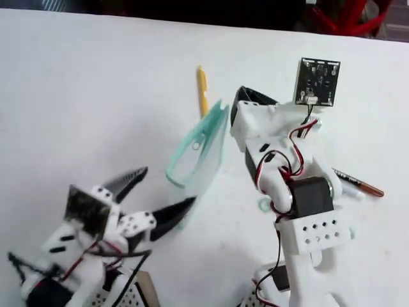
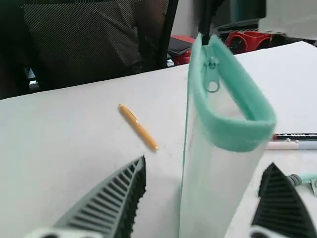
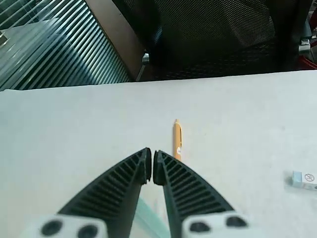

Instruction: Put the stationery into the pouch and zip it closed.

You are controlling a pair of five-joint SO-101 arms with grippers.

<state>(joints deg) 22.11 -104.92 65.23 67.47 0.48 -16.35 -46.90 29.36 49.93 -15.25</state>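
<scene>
The clear pouch (image 1: 203, 148) with a mint zip rim (image 2: 233, 106) stands on edge mid-table, its zip pull (image 2: 212, 82) near the top. My left gripper (image 2: 207, 166) is open, one finger on each side of the pouch's near end (image 1: 167, 187). My right gripper (image 3: 152, 153) is shut at the pouch's far corner (image 1: 243, 96), with a strip of pouch (image 3: 147, 214) showing between its fingers. A yellow pen (image 1: 202, 89) lies on the table just beyond the pouch (image 3: 177, 139). A brown and black pen (image 1: 359, 183) lies to the right of the right arm.
A small eraser (image 3: 303, 179) lies on the table off to one side of the right gripper. A small mint piece (image 1: 264, 204) lies by the right arm's base. The white table (image 1: 96, 96) stretches wide to the left; chairs stand past its far edge.
</scene>
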